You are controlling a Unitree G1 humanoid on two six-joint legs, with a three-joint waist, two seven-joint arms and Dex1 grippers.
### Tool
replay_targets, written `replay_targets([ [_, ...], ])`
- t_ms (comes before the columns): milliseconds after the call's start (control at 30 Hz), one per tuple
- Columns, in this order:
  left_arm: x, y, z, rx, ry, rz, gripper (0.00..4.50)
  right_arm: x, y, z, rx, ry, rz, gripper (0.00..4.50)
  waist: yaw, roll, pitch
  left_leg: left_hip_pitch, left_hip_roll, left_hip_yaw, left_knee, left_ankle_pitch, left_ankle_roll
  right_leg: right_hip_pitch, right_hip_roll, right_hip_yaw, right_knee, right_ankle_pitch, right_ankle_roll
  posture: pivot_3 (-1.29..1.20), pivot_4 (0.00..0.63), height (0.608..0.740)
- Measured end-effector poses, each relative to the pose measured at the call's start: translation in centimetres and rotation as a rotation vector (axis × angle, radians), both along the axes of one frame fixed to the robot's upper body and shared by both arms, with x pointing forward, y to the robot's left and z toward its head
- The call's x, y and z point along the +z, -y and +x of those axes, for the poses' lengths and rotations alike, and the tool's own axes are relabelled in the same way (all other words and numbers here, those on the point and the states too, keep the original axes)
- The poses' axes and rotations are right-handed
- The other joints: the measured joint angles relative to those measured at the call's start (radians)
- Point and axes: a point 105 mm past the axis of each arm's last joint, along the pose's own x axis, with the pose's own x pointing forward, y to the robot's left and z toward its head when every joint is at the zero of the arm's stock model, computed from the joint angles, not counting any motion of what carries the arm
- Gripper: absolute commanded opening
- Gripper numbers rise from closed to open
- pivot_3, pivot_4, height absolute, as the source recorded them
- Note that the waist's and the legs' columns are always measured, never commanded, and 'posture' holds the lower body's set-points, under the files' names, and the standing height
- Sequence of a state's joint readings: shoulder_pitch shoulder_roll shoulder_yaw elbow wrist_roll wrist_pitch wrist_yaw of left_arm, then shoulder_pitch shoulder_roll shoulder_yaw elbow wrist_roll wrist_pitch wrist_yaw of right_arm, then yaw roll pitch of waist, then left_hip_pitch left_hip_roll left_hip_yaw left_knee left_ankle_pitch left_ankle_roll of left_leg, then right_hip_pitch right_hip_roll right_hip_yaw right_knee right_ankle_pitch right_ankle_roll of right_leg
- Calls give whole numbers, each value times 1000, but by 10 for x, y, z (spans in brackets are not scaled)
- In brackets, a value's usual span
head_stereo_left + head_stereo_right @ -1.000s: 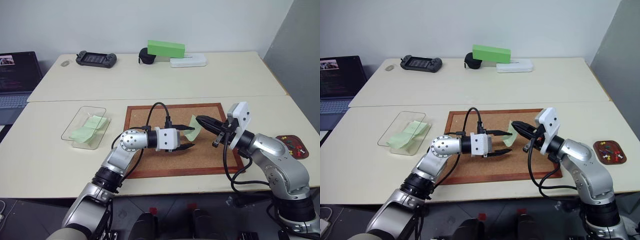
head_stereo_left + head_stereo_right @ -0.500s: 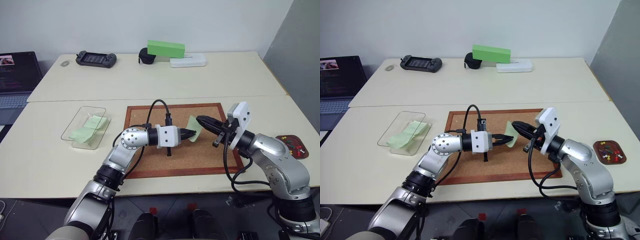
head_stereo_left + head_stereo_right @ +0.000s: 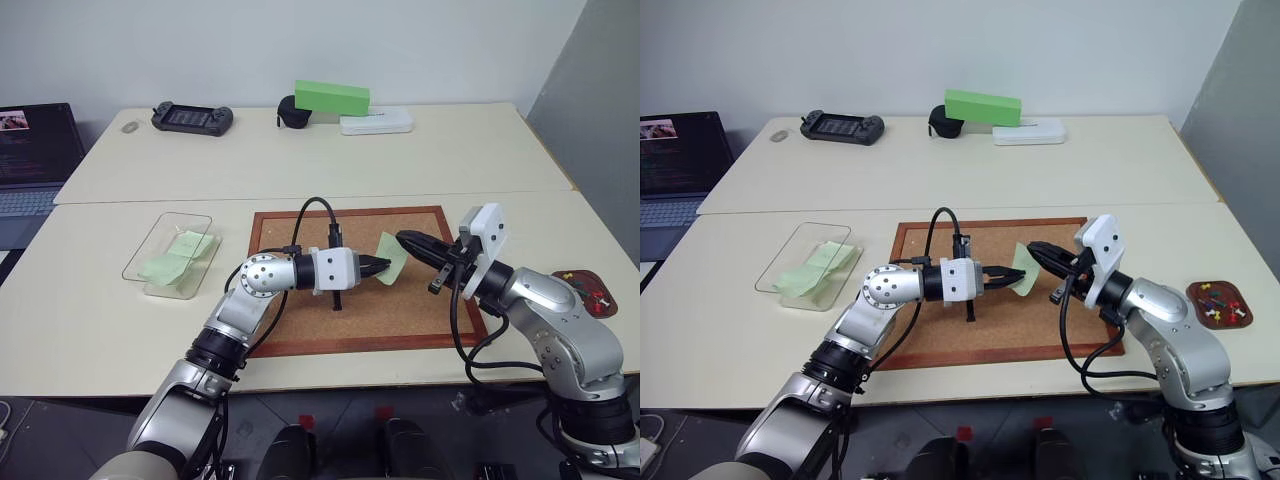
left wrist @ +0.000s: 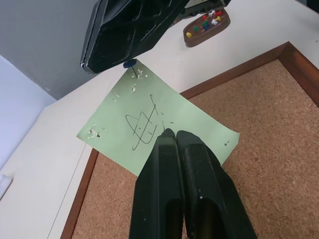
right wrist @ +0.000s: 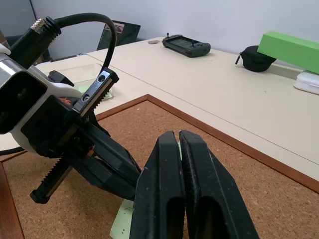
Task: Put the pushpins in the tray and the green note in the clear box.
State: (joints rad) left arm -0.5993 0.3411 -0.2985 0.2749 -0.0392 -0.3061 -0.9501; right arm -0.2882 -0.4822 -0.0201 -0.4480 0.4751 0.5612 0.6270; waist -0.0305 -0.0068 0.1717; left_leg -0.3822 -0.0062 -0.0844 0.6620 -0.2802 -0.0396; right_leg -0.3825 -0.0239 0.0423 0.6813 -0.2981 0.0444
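Holding note: our left gripper (image 3: 382,267) is shut in front of the pale green paper note (image 3: 392,258) above the wood-framed cork board (image 3: 420,305).
Right gripper (image 3: 404,238): clenched on a blue-headed pushpin (image 4: 129,63) through the note's corner.
Next: we pinch the paper with the left, pull apart slowly, then carry toward the clear plastic box (image 3: 150,240) at 9 o'clock.

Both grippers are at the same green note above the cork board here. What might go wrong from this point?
Tearing: the left gripper is shut in front of the green note while the right gripper grips a blue pushpin stuck through its corner; once the left grips it too, pulling apart may rip the paper.

Dropped pin: once freed, that pin is tiny and could slip onto the cork board instead of reaching the tray.

The note could crumple before reaching the clear box.
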Motion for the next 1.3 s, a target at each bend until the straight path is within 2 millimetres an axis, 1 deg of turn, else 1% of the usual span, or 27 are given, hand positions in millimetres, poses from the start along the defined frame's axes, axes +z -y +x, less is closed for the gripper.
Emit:
replay_targets([
  [67,12,-7,6,47,-160,-122,89,0,2,0,-3,2,-4,0,-2,0,0,-1,1,0,0,0,0,-1,0,0,0,0,0,0,150,740],
  [133,29,-12,1,27,-281,-211,89,3,6,1,-16,8,-1,0,-2,0,0,-1,1,0,0,0,0,-1,0,0,0,0,0,0,150,740],
  [167,34,-13,-1,19,-308,-224,89,4,8,1,-23,11,-1,0,-2,0,0,-1,1,0,0,0,0,-1,0,0,0,0,0,0,150,740],
  [267,32,-16,-7,6,-403,-231,89,6,11,2,-34,17,1,0,-2,0,0,-1,1,0,0,0,0,-1,0,0,0,0,0,0,150,740],
  [333,30,-18,-6,18,-455,-236,89,6,11,2,-32,16,3,0,-2,0,0,-1,1,0,0,0,0,-1,0,0,0,0,0,0,150,740],
  [500,30,-23,-4,24,-602,-279,894,4,12,3,-36,7,4,0,-2,0,0,-1,0,0,0,0,0,-1,0,0,0,0,0,0,150,740],
  [533,31,-24,-4,21,-635,-291,1144,4,12,3,-34,8,3,0,-2,0,0,-1,0,0,0,0,0,-1,0,0,0,0,0,0,150,740],
  [567,31,-25,-4,20,-665,-296,1242,5,12,3,-33,10,1,0,-2,0,0,-1,0,0,0,0,0,-1,0,0,0,0,0,0,150,740],
  [633,28,-26,-5,17,-742,-293,1627,5,13,2,-22,14,-19,0,-2,0,0,-1,0,0,0,0,0,-1,0,0,0,0,0,0,150,740],
  [667,26,-27,-6,16,-780,-290,1833,5,14,1,-13,18,-34,0,-2,0,0,-1,0,0,0,0,0,-1,0,0,0,0,0,0,150,740],
  [700,24,-28,-6,16,-811,-290,1935,6,14,-1,-5,27,-45,0,-2,0,0,-1,0,0,0,0,0,-1,0,0,0,0,0,0,150,740],
  [733,22,-29,-7,9,-849,-290,2207,8,12,-4,15,40,-56,0,-2,0,0,-1,0,0,0,0,0,-1,0,0,0,0,0,0,150,740],
  [767,22,-29,-7,2,-869,-290,2363,9,12,-5,27,48,-65,0,-1,0,0,-1,0,0,0,0,0,-1,0,0,0,0,0,0,150,740],
  [800,22,-29,-7,-4,-889,-289,2635,11,11,-8,41,58,-76,0,-1,0,0,-1,0,0,0,0,0,-1,0,0,0,0,0,0,150,740],
  [833,23,-29,-5,-8,-902,-289,2730,12,9,-11,58,72,-88,0,-1,0,0,-1,0,0,0,0,0,-1,0,0,0,0,0,0,150,740],
  [867,24,-30,-3,-10,-910,-287,2957,14,7,-14,81,88,-98,0,-1,0,0,-1,0,0,0,0,0,-1,0,0,0,0,0,0,150,740],
  [900,26,-31,-2,-15,-911,-283,3089,15,3,-18,106,99,-108,0,-2,0,0,-1,0,0,0,0,0,-1,0,0,0,0,0,0,150,740],
  [1000,26,-32,-3,-43,-928,-265,3089,15,-1,-24,151,110,-127,0,-2,0,0,-1,0,0,0,0,0,-1,0,0,0,0,0,0,150,740],
  [1067,25,-30,-6,-75,-952,-243,3089,15,-6,-28,178,118,-132,0,-1,0,0,-1,0,0,0,0,0,-1,0,0,0,0,0,0,150,740],
  [1300,24,-18,-24,-209,-1048,-177,3089,17,-19,-32,225,130,-111,0,-2,0,0,-1,0,0,0,0,0,-1,0,0,0,0,0,0,150,740],
])
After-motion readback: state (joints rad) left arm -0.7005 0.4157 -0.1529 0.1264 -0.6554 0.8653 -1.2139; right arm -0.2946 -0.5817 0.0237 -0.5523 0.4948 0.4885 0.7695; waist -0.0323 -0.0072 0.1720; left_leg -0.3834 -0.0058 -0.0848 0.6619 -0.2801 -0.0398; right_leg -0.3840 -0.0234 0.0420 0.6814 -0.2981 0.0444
